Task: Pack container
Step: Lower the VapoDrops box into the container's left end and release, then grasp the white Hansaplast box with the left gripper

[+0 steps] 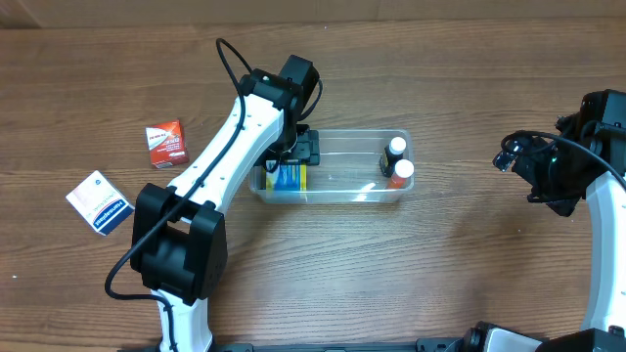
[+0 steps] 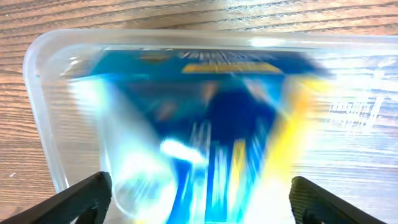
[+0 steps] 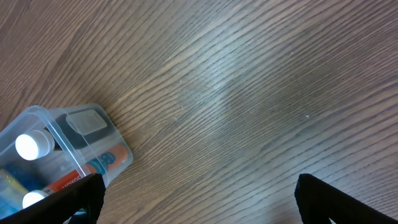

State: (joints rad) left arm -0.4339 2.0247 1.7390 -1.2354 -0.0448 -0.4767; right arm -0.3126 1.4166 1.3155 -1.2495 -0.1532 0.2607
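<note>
The container (image 1: pixel 342 196) looks light, stiff, slick: take its thick rim. Left tool (image 2: pixel 199 186) and right tool (image 3: pixel 199 183) gape wide, probably empty.

- White tubular left arm link (image 1: pixel 230 137), with boxy black joint housings (image 1: pixel 181 240).
- Thin black cable (image 1: pixel 227 64) loops beside it.
- White right arm link (image 1: pixel 606 235), with black wrist block (image 1: pixel 553 171).
- 2 black wedge-shaped fingertips (image 2: pixel 78 200) per wrist.

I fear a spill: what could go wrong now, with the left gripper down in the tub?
1. The left gripper sits low over the blue box in the tub; its view is blurred, so the grip is unclear, and lifting might drag the box out.
2. Later items might knock over the two bottles at the other end.
</note>
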